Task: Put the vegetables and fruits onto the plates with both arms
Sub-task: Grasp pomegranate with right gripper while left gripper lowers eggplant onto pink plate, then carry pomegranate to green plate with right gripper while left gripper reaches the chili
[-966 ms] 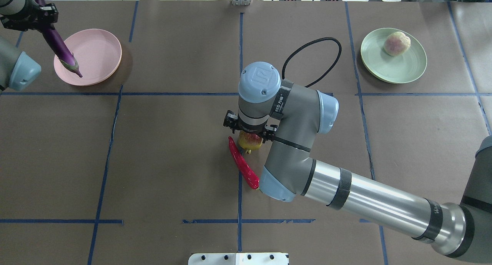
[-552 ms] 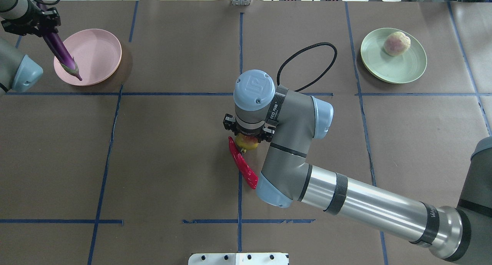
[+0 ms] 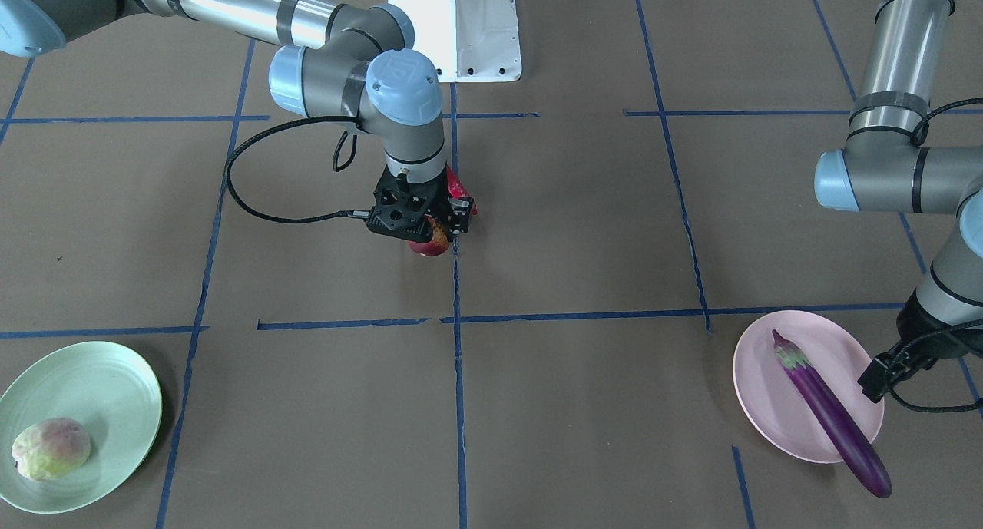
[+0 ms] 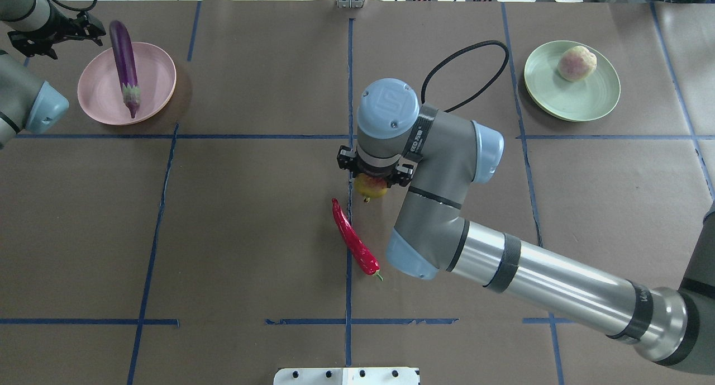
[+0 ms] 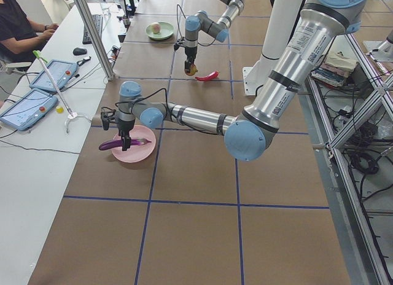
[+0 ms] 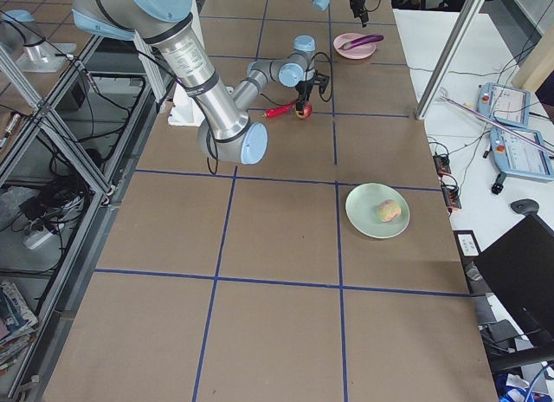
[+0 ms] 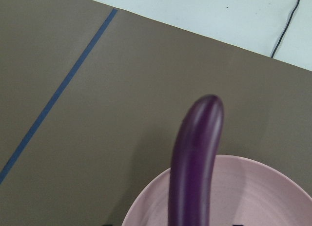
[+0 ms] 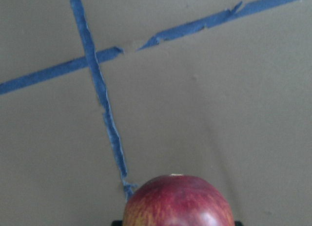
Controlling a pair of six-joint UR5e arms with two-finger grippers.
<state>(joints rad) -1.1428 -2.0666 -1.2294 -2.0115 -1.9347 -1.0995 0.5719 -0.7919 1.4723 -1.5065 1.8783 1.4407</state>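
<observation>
one item newly delivered: eggplant (image 4: 124, 61) released, now laid across pink plate (image 4: 159, 80), blunt end overhanging rim. left gripper (image 4: 89, 29) spread, empty, just beside. pomegranate (image 4: 370, 190) clamped by right gripper (image 4: 373, 179), shifted clear of chili (image 4: 353, 241). pale fruit (image 4: 576, 63) seated on green plate (image 4: 592, 103). chili yet to be fetched.

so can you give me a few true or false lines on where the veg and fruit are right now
1. The eggplant lies on the pink plate, with one end past the rim. True.
2. The red chili pepper sits on the green plate. False: it lies on the table, near the right gripper.
3. The right gripper is shut on the dark red fruit. True.
4. The green plate is empty. False: the pale lumpy fruit is on it.
5. The left gripper holds the eggplant. False: it is open, beside the pink plate and apart from the eggplant.
</observation>
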